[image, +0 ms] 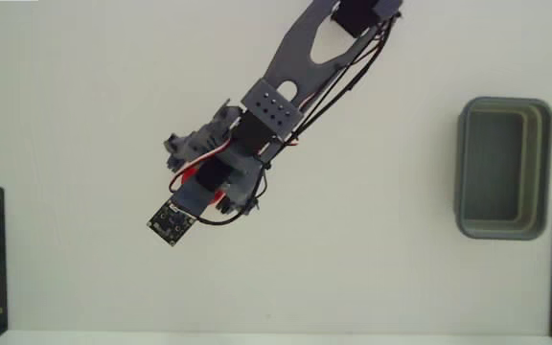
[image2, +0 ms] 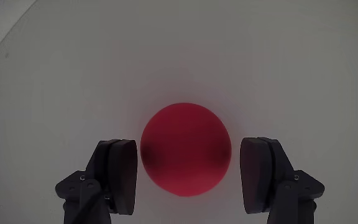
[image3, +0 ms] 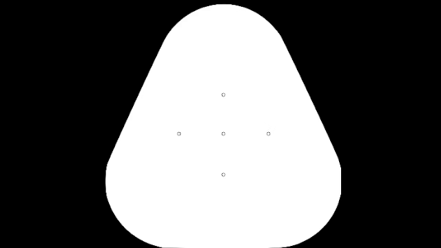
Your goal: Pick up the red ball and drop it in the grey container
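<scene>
Fixed view, from the left: bare white tabletop [image: 84, 287], then the arm [image: 286, 86] reaching down from the top edge toward left of centre, its wrist camera board at the low end. The gripper [image: 220, 192] sat beneath that clutter, and only a sliver of red showed by it, so the red ball [image2: 186, 149] could not be placed properly from above. Well apart to the right, near the edge, lay the grey container [image: 503, 168], long side running up and down the picture, hollow empty. Wrist view, left to right: left finger pad [image2: 120, 175], the ball, right finger pad [image2: 258, 174]. The fingers stood spread wider than the ball, one on each side, a thin gap visible on the left and a slightly wider one on the right; neither pad touched it and nothing was held. The ball rested on the tabletop, centred between them. Judged progress: approach and alignment done, grasp not yet made. Left to do: close on the ball, lift, carry across to the right, release over the container.
</scene>
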Controlling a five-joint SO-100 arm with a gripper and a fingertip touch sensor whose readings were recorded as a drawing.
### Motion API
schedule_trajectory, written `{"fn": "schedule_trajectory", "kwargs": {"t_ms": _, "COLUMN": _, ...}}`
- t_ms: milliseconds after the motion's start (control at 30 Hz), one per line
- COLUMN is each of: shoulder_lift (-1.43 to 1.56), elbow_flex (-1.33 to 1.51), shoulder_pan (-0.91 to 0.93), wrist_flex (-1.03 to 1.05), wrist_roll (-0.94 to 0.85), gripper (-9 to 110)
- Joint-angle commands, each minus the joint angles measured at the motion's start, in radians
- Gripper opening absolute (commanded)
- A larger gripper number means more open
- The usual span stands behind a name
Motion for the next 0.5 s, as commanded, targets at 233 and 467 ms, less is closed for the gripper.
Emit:
{"fn": "schedule_trajectory", "kwargs": {"t_ms": 233, "shoulder_lift": 0.028, "elbow_flex": 0.051, "shoulder_pan": 0.020, "wrist_flex": -0.065, "wrist_roll": 0.003, "gripper": 110}}
{"fn": "schedule_trajectory", "kwargs": {"t_ms": 467, "shoulder_lift": 0.026, "elbow_flex": 0.089, "shoulder_pan": 0.020, "wrist_flex": -0.105, "wrist_roll": 0.003, "gripper": 110}}
